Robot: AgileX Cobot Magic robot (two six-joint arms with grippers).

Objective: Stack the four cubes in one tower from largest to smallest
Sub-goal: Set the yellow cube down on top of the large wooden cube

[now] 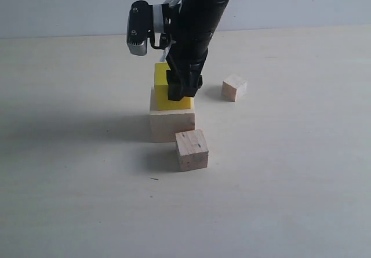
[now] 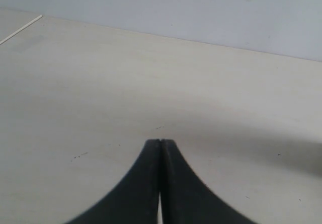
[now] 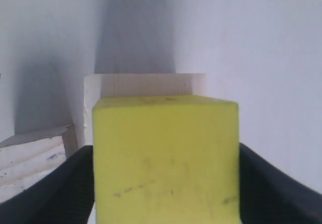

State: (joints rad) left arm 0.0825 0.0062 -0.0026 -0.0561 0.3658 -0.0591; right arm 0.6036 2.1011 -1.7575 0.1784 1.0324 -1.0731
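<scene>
Wood cubes (image 1: 192,149), three; yellow cube (image 1: 162,82), one.

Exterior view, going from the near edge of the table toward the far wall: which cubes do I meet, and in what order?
speckled wood cube → large pale wood cube with the yellow cube sitting on top of it → tiny pale wood cube

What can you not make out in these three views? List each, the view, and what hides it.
- Exterior view: the arm hides much of the yellow cube over the largest cube.
- Right wrist view: the frame edge cuts off the yellow cube's base; whether the right end effector grips or merely flanks it is unclear.
- Left wrist view: only part of a wood cube at the right edge and the shut left end effector.
</scene>
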